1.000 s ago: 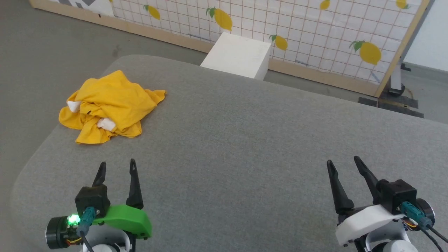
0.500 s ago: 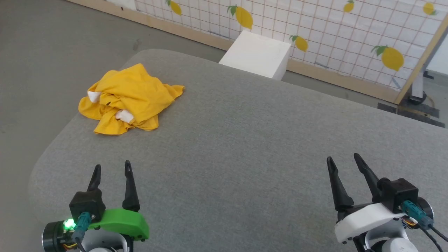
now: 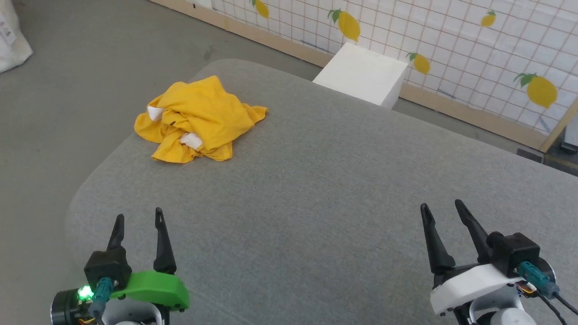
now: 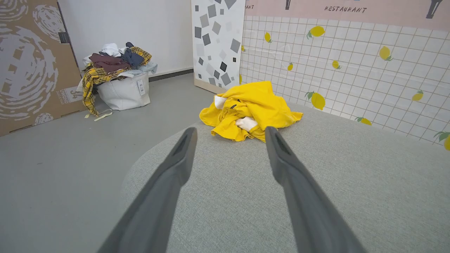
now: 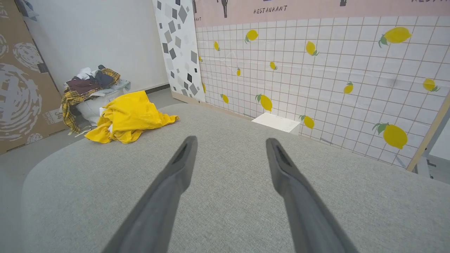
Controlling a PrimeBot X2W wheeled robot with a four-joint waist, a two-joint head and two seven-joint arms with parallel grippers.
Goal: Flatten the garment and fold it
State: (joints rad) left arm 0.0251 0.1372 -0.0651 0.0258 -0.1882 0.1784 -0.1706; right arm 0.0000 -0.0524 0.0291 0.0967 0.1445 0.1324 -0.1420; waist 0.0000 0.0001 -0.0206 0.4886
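L gripper [image 3: 137, 216] & R gripper [image 3: 440, 205] both spread, empty, w/ shirt [image 3: 198, 119] heaped at far-left corner of table [image 3: 316, 180], so we shd reach L & pinch a loose edge, not the bulk.

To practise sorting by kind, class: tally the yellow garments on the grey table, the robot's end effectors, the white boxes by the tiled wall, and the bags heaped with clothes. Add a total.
Yellow garment: 1
End effectors: 2 (left end effector, right end effector)
White box: 1
Bag of clothes: 1
Total: 5
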